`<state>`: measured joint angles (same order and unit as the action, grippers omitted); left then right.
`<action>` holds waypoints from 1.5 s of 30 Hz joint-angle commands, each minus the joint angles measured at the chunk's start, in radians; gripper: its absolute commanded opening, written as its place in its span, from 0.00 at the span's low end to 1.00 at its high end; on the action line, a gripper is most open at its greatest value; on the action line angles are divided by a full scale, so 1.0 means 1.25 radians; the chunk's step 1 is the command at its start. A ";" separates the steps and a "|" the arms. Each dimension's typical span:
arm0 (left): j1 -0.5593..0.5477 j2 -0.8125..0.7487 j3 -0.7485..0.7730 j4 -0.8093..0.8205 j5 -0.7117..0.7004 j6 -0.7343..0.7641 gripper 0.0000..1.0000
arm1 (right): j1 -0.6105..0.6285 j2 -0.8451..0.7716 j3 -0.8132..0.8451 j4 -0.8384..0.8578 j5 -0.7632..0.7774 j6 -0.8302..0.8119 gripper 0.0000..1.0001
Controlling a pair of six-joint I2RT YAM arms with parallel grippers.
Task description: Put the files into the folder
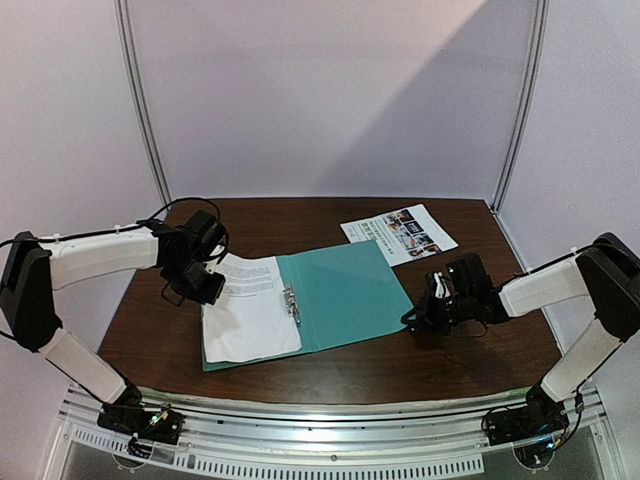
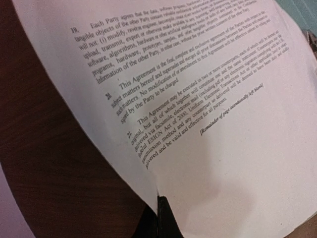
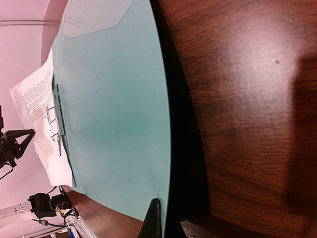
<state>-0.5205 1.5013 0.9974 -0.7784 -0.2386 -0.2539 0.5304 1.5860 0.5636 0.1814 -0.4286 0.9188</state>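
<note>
The teal folder (image 1: 345,285) lies open on the table, its metal clip (image 1: 291,303) at the spine. The plain white text sheet (image 1: 250,318) rests on the folder's left half. My left gripper (image 1: 207,283) is shut on that sheet's far left edge and holds it slightly raised. In the left wrist view the sheet (image 2: 198,99) fills the frame above the gripper (image 2: 159,204). My right gripper (image 1: 425,312) is shut on the folder's right edge. In the right wrist view the gripper (image 3: 168,220) holds the cover (image 3: 114,114) lifted off the table. The colour-photo sheet (image 1: 398,232) lies at the back right.
The dark wooden table (image 1: 480,350) ends at a metal rail along the near edge. Pale booth walls with two upright metal poles close off the back and sides.
</note>
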 commanded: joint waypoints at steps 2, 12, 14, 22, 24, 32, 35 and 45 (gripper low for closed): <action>0.010 0.019 0.021 -0.015 -0.022 0.001 0.00 | 0.015 0.030 -0.014 -0.080 0.014 -0.010 0.00; 0.009 0.028 0.020 -0.026 -0.018 -0.017 0.04 | 0.015 0.030 -0.013 -0.081 0.014 -0.009 0.00; 0.009 0.027 0.019 -0.026 -0.015 -0.019 0.05 | 0.017 0.030 -0.013 -0.080 0.014 -0.008 0.00; 0.009 0.030 0.021 -0.023 -0.023 -0.025 0.12 | 0.019 0.032 -0.009 -0.080 0.013 -0.006 0.00; 0.008 0.027 0.024 -0.028 -0.024 -0.026 0.20 | 0.018 0.035 -0.007 -0.081 0.012 -0.006 0.00; 0.008 0.009 0.039 -0.053 -0.042 -0.038 0.34 | 0.019 0.034 0.002 -0.096 0.016 -0.012 0.00; 0.008 0.004 0.048 -0.069 -0.059 -0.043 0.38 | 0.019 0.032 0.005 -0.103 0.020 -0.012 0.00; 0.000 -0.051 0.072 -0.075 -0.061 -0.055 0.59 | 0.019 0.011 0.020 -0.160 0.051 -0.019 0.17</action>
<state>-0.5205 1.4864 1.0569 -0.8608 -0.3222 -0.3164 0.5385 1.5917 0.5953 0.1345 -0.4206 0.9165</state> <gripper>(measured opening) 0.582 0.102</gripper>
